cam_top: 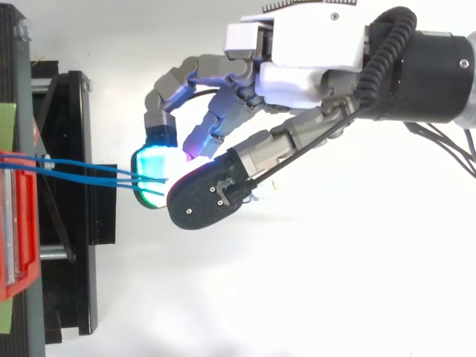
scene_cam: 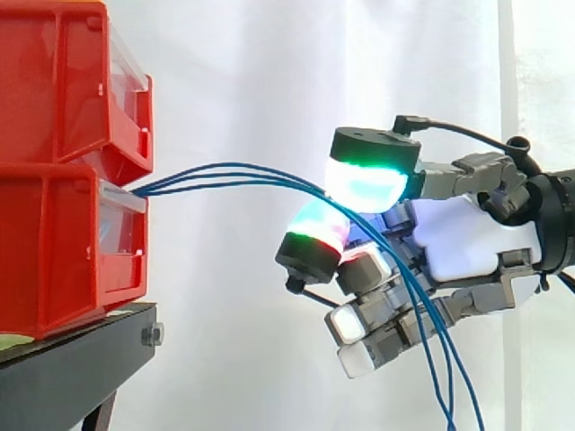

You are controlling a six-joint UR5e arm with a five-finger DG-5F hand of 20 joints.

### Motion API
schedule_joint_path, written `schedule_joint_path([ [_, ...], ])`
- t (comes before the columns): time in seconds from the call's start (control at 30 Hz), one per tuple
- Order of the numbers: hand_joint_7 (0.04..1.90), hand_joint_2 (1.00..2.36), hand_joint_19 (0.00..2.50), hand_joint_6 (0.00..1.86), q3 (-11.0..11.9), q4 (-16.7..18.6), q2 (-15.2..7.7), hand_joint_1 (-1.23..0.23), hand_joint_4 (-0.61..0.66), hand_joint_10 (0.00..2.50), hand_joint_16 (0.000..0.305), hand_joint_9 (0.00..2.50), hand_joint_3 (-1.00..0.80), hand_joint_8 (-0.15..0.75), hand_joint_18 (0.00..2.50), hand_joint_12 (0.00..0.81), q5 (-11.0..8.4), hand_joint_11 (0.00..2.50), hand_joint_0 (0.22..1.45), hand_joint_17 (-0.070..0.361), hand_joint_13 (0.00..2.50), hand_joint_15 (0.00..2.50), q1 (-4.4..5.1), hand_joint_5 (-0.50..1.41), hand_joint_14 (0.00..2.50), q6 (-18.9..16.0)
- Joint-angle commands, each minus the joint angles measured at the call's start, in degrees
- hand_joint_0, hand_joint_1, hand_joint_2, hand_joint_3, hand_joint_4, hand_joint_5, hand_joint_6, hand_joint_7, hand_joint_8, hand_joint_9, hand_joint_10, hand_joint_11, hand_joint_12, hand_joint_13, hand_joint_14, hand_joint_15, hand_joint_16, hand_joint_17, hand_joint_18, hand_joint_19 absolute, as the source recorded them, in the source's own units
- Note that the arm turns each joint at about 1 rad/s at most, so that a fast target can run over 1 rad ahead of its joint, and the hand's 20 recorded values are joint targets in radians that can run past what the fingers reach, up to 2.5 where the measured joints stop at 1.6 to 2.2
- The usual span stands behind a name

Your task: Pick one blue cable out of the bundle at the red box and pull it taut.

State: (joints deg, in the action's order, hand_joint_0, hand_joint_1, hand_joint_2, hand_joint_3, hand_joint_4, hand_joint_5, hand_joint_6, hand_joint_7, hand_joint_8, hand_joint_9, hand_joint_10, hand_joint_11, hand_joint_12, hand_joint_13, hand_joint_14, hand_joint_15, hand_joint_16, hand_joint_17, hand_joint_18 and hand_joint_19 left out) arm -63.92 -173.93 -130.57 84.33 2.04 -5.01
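Pinching thin blue cables between rounded glowing pads: hand, fingers curled; glossy red boxes stacked beyond fingertips.

The bins are bright red with clear, pale fronts. The stand beneath them is black and has a yellow-green patch at its edge. The thin blue cables are one even colour, and the curtain is plain white. The hand has a white palm and grey fingers with black caps. Its uppermost pad glows cyan-white under a green band, the next pad green over a red stripe, and the lowest pads white.
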Motion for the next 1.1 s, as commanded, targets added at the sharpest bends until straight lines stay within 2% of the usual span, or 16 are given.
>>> schedule_joint_path([
  [0.0, 1.03, 1.02, 0.36, 0.9, 0.0, 0.0, 0.0, -0.88, 0.03, 0.02, 0.05, 0.95, -0.12, 0.335, 0.61, 0.34, -0.04, 1.03, 0.68, 0.112, 0.83, 0.51, 0.07, -0.19, 0.02, 0.0],
  [0.13, 0.98, 1.02, 0.34, 0.9, 0.0, 0.0, 0.0, -0.91, 0.07, 0.02, 0.051, 0.9, -0.12, 0.324, 0.59, 0.341, -0.04, 1.01, 0.71, 0.114, 0.8, 0.51, -0.02, -0.2, 0.02, 0.0],
  [0.27, 0.95, 1.02, 0.32, 0.89, 0.1, 0.0, 0.0, -0.93, 0.14, 0.02, 0.051, 0.87, -0.18, 0.321, 0.58, 0.337, -0.04, 1.01, 0.75, 0.114, 0.78, 0.5, 0.07, -0.21, 0.02, 0.0],
  [0.4, 0.92, 1.02, 0.31, 0.89, 0.2, 0.0, 0.0, -0.97, 0.15, 0.02, 0.051, 0.85, -0.27, 0.32, 0.58, 0.338, -0.04, 1.01, 0.76, 0.114, 0.78, 0.49, 0.07, -0.22, 0.02, 0.0],
  [0.63, 0.9, 1.01, 0.34, 0.88, 0.3, 0.0, 0.0, -0.93, 0.17, 0.02, 0.051, 0.86, -0.41, 0.327, 0.59, 0.337, -0.04, 1.0, 0.69, 0.115, 0.78, 0.5, 0.07, -0.22, 0.02, 0.0],
  [1.07, 0.93, 1.01, 0.4, 0.86, 0.3, 0.0, 0.0, -0.79, 0.15, 0.02, 0.051, 0.9, -0.42, 0.342, 0.58, 0.346, -0.04, 0.99, 0.6, 0.115, 0.79, 0.51, 0.07, -0.2, 0.02, 0.0],
])
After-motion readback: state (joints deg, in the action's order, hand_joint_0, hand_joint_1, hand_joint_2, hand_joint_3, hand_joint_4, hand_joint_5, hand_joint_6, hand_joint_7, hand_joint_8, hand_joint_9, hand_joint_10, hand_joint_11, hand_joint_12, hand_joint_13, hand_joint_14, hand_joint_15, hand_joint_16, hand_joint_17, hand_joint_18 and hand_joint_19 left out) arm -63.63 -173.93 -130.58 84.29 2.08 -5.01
